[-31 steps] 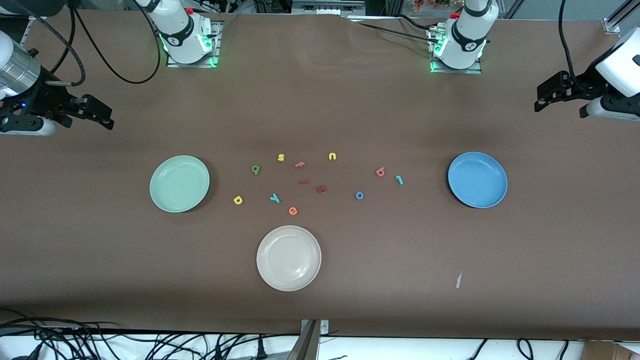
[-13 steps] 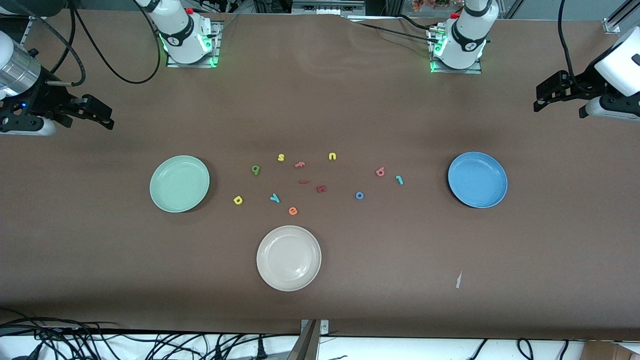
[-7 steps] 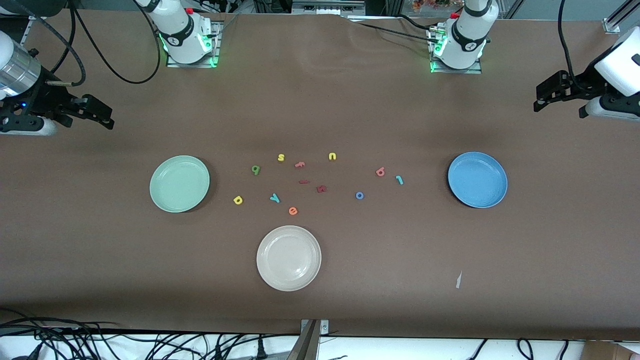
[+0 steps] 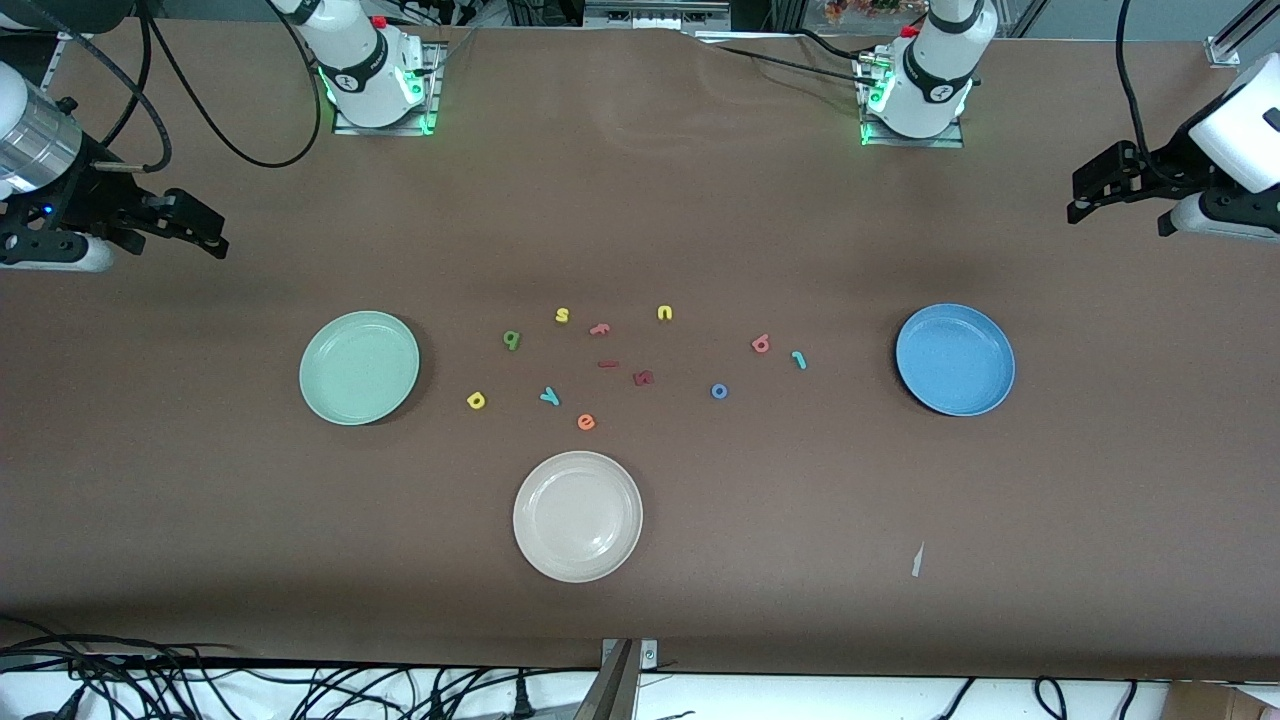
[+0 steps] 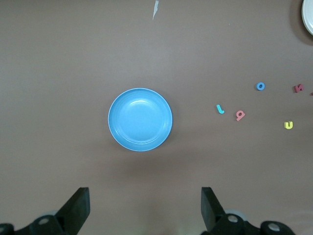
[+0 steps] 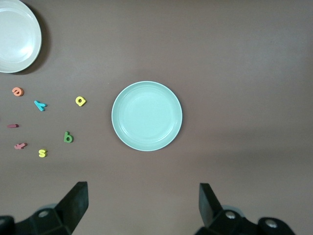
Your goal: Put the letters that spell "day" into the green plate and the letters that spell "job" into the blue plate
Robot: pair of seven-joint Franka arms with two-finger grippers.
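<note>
nothing is placed yet: the green plate [image 4: 359, 367] and the blue plate [image 4: 955, 359] are both seen bare on the desk [image 4: 700, 560], with every letter lying loose between them. the right gripper [image 4: 190, 228] is held up over the right arm's end of the desk, jaws spread wide and holding nothing; the left gripper [image 4: 1100, 190] is held the same way over the left arm's end, wide and holding nothing. both arms are judged to be waiting.

the "day" letters are found toward the green plate: the yellow "d" [image 4: 476, 400] closest to its rim, the teal "y" [image 4: 551, 395] beside it toward the middle, the orange "a" nearer the front camera. the "job" letters are gathered toward the blue plate, all but the "b": the teal "j" [image 4: 798, 359] nearest it, the green "b" over near the green plate, the blue "o" [image 4: 719, 391] a little nearer the camera.

so the split is read plainly: the right arm is nearer "day", the left arm nearer "job" but for its "b", and each set lies inward from its gripper, past its own plate. a cream plate [image 4: 577, 515] is left out of it. no brand or label can be read besides the letters themselves.
</note>
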